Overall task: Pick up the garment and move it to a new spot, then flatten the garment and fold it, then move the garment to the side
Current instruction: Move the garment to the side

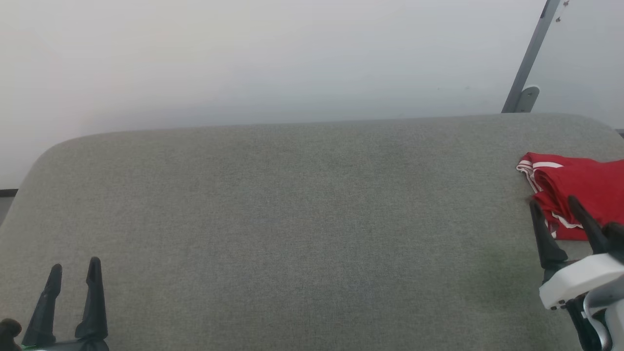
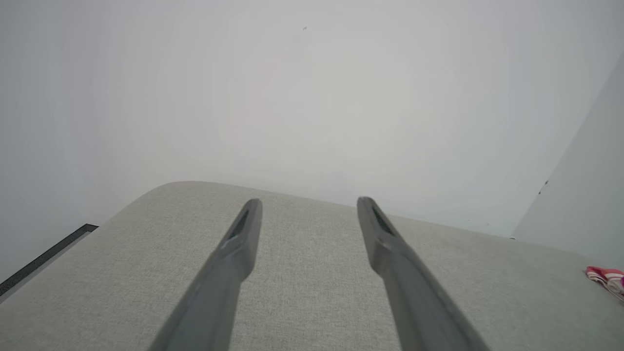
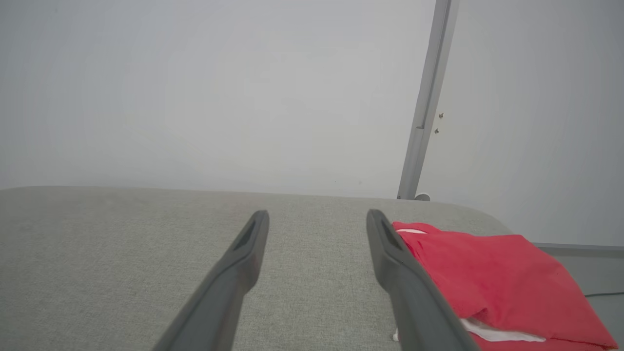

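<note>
The garment is a folded red bundle with white trim, lying at the far right of the grey padded table; its right part runs out of the head view. In the right wrist view the garment lies just right of the right finger. My right gripper stands open at the garment's near-left edge, nothing between its fingers. My left gripper is open over the table's near-left corner, far from the garment. A sliver of the garment shows at the right edge of the left wrist view.
A pale wall rises behind the table. A slanted grey metal post stands behind the table's far right corner. The table's rounded far-left corner shows in the left wrist view, with a dark floor strip beyond it.
</note>
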Robot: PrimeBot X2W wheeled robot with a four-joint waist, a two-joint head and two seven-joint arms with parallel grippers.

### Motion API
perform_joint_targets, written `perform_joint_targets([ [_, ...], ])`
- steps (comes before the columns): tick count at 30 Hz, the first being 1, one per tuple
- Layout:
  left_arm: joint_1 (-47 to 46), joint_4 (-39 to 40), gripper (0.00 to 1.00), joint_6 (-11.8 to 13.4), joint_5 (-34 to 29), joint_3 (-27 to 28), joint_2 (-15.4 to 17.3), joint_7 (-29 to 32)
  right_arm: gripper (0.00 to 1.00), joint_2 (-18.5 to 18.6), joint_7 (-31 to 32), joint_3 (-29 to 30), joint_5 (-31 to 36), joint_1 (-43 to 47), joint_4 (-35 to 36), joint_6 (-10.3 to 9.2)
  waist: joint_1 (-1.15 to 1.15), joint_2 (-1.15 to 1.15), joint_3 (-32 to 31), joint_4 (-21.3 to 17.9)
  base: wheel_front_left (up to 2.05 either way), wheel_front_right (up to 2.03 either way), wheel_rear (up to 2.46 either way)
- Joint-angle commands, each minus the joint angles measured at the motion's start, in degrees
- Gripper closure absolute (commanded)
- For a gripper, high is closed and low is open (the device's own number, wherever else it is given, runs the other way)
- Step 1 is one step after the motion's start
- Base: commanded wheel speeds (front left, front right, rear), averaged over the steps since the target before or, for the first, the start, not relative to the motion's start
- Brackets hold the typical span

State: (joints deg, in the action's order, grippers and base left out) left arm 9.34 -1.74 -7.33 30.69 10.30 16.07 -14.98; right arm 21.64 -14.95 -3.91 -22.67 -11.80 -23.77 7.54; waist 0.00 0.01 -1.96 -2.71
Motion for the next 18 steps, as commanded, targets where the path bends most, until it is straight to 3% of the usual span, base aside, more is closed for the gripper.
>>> perform_joint_targets([
  [1,0.7,0.0,0.00,-0.1,0.2,0.1,0.1,-0.3,0.00,-0.5,-0.3,0.4,0.4,0.8,0.8,-0.11,0.00,-0.01,-0.1,0.1,0.00,0.00,0.00],
  [18,2.3,-0.2,0.00,-0.1,0.5,0.4,0.7,-0.3,0.00,-4.6,-0.3,4.1,4.4,6.0,6.3,-0.11,0.00,-0.01,-0.7,0.3,0.00,0.00,0.00],
])
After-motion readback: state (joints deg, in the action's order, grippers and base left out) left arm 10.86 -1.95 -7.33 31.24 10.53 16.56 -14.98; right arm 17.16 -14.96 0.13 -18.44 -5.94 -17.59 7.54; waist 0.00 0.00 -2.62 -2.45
